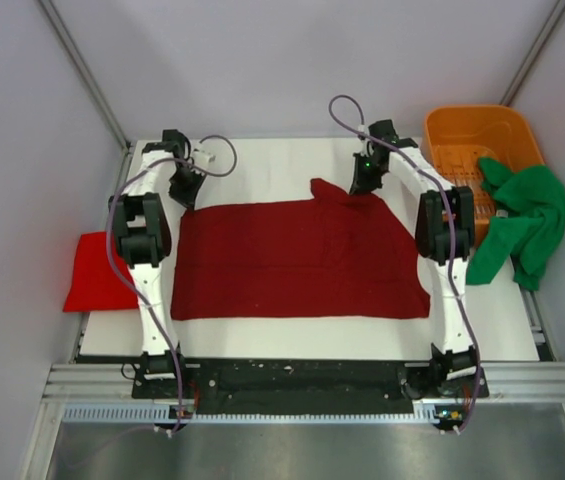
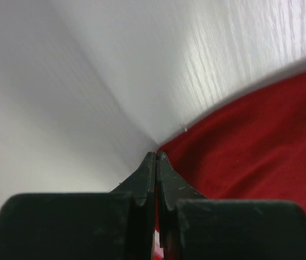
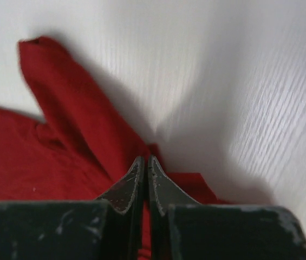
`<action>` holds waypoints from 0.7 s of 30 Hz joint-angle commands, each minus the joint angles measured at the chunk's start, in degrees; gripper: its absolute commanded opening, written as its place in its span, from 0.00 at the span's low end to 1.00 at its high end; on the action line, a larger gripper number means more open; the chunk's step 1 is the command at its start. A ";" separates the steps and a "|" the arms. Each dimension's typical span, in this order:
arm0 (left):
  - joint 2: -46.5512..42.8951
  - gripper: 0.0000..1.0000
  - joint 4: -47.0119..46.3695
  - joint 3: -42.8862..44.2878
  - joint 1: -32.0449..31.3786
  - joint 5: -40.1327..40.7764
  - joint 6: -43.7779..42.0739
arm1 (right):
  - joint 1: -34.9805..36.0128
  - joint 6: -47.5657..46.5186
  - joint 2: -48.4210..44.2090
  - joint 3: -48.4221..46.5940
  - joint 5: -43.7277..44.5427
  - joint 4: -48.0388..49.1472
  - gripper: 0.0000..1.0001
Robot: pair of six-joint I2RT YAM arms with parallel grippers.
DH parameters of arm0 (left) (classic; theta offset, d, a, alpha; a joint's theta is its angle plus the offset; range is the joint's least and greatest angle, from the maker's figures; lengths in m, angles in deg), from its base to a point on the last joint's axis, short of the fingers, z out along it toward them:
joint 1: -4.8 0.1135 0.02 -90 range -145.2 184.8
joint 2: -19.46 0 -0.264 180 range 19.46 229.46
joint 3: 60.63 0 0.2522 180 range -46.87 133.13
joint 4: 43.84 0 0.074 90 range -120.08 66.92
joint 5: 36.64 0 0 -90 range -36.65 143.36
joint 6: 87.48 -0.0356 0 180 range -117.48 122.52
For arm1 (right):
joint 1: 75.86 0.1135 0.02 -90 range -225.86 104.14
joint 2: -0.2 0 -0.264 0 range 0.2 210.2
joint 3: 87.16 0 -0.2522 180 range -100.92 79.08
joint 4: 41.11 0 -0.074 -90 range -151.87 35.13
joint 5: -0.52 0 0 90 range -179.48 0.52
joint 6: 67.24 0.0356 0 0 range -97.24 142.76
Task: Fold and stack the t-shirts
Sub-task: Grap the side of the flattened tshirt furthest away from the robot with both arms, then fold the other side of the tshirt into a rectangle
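While both arms reach to its far edge, the maroon shirt (image 1: pixel 297 260) lies spread flat and nearly square across the middle of the white surface (image 1: pixel 262 165), smooth except for a tongue of cloth that sticks out at the far right corner. At that corner the right pincer (image 3: pixel 144 161) is clenched on the maroon shirt, with dark red cloth running up into the narrow slit between its jaws. The left pincer (image 2: pixel 156 157) grips the far left corner the same way, red showing in its slit. Neck and hem cannot be made out, and both wrist views are blurred. A brighter red shirt (image 1: pixel 97 272) lies flat at the left edge of the surface, partly hidden behind the left arm and reaching past the edge. At the far right a green shirt (image 1: pixel 522 225) hangs crumpled over the near rim of an orange basket (image 1: pixel 477 135), its lower end just beside the right arm.
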 commanded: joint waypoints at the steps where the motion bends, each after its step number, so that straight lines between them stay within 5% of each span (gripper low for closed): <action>1: -11.62 0.00 -3.35 -5.17 0.84 -1.77 -0.74 | 0.23 0.21 -13.43 6.43 -2.61 3.01 0.00; 15: -37.11 0.00 -8.89 -35.13 0.84 -2.39 -11.19 | 0.76 0.65 -40.59 42.46 -3.33 11.01 0.00; 21: -41.17 0.00 -8.55 -45.25 0.84 -1.07 -16.21 | 0.76 0.82 -48.87 55.12 -0.24 12.06 0.00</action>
